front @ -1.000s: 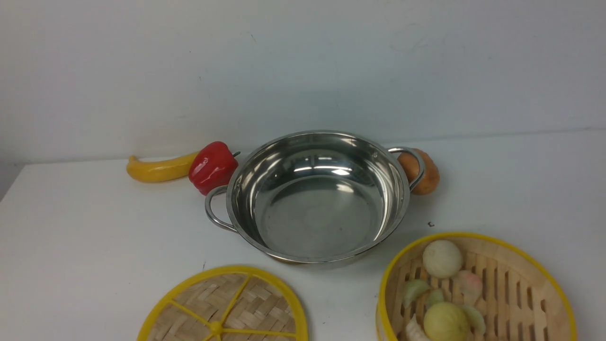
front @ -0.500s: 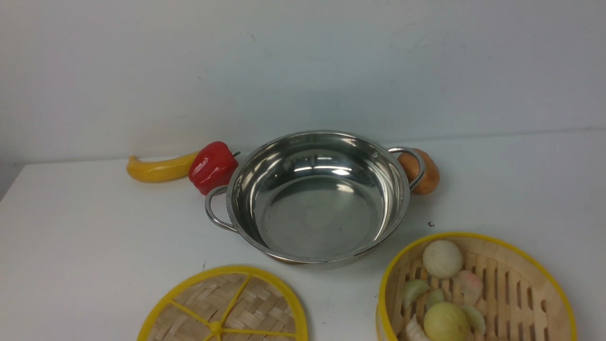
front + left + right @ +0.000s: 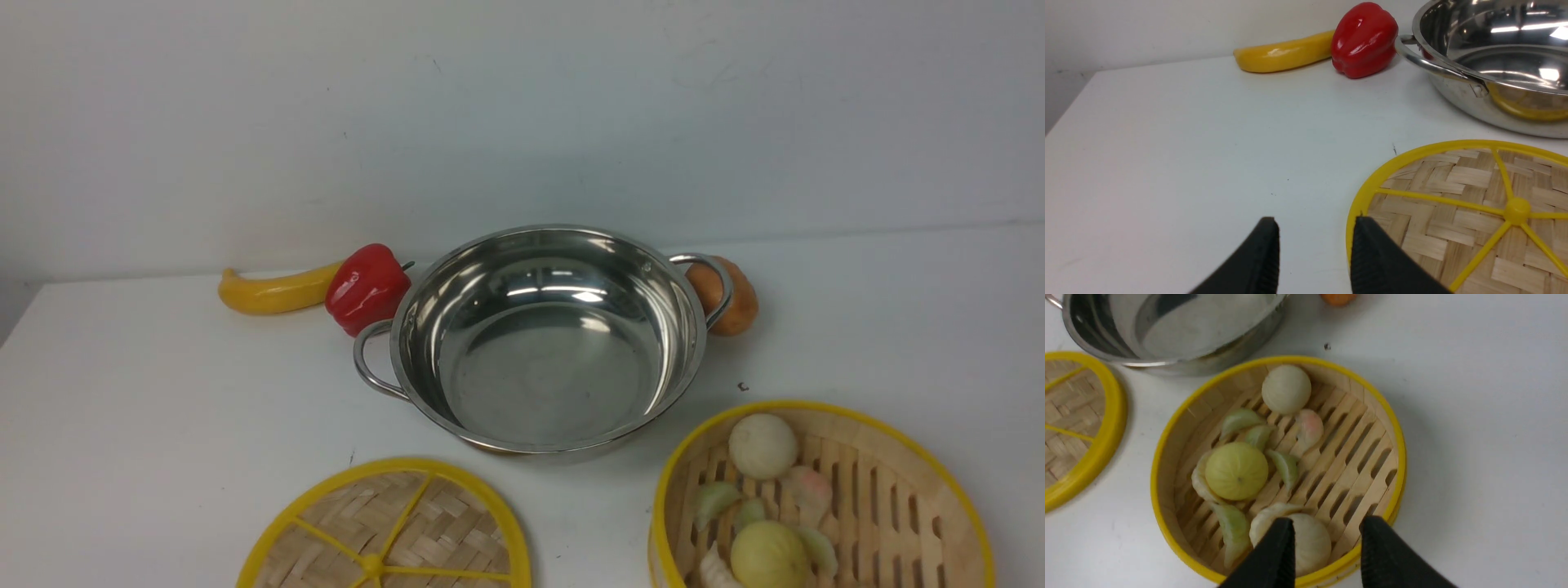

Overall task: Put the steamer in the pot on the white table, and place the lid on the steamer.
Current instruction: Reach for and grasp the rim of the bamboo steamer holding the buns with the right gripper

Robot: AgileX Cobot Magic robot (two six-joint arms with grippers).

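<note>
Awaiting grasp: steamer point(image 3: 1363, 465); right hand point(image 3: 1327, 522) apart, empty, over rim.
Left hand point(image 3: 1315, 222): apart, beside lid point(image 3: 1453, 192).
Next: clamp rim, carry to pot point(image 3: 678, 327), 10 o'clock.

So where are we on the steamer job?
Nothing done yet: the pot is empty, and the steamer and lid both sit on the table, nearer the robot. In hand: right gripper hangs open over the steamer's rim, left gripper open at the lid's edge. Left: steamer into pot, lid on top.
</note>
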